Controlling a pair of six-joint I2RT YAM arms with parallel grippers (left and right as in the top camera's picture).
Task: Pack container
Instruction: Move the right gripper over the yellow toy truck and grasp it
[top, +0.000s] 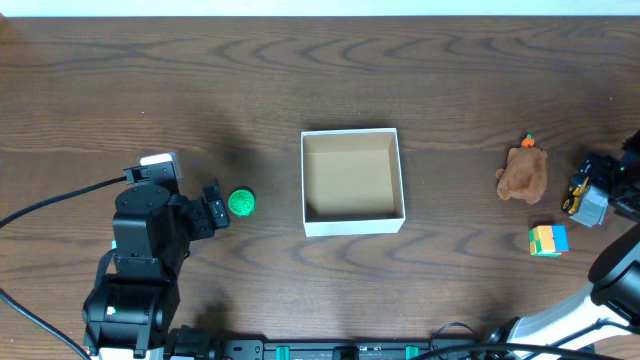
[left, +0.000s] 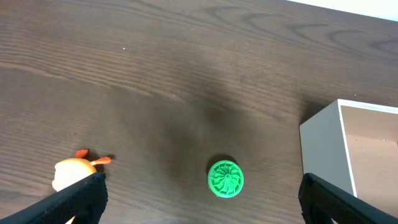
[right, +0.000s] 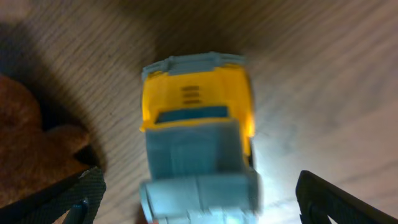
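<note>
The container (top: 355, 224) is open on top, and bare table (top: 450, 80) runs along all four walls. Near its left side lies a green ball (top: 241, 203). Well to its right, a brown plush toy (top: 522, 173), a yellow-grey truck (top: 588, 200) and a coloured cube (top: 548, 240) stand close together.

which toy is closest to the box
The green ball, left of the box; the bear, truck and cube lie farther off on its right.

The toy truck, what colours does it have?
Toy truck: yellow and grey-blue, clearest in right wrist view.
</note>
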